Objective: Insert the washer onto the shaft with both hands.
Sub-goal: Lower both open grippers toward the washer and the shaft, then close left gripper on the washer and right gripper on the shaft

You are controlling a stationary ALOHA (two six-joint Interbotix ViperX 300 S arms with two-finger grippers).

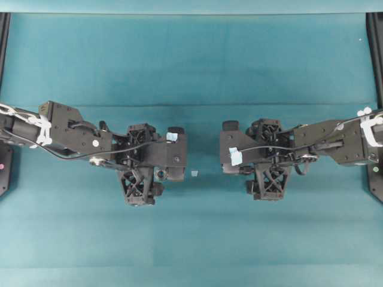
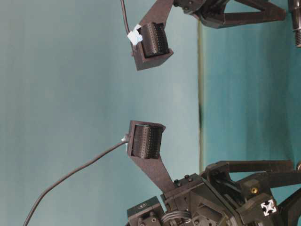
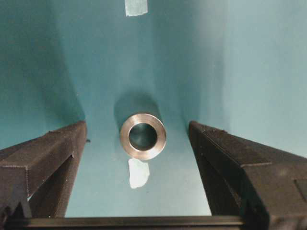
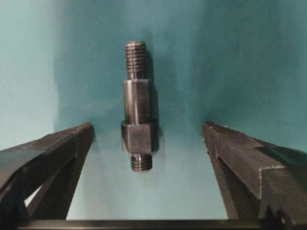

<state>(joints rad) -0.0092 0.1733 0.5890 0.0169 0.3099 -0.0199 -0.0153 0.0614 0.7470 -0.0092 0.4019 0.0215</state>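
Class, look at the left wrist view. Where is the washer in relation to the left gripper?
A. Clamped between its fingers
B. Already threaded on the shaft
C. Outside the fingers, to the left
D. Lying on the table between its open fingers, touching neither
D: the washer lies on the teal table with clear gaps to both fingers of the left gripper.

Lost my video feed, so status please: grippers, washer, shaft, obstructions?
Left gripper open, straddling washer. Right gripper open, straddling shaft. Both parts on the table, ungripped. Nothing blocking.
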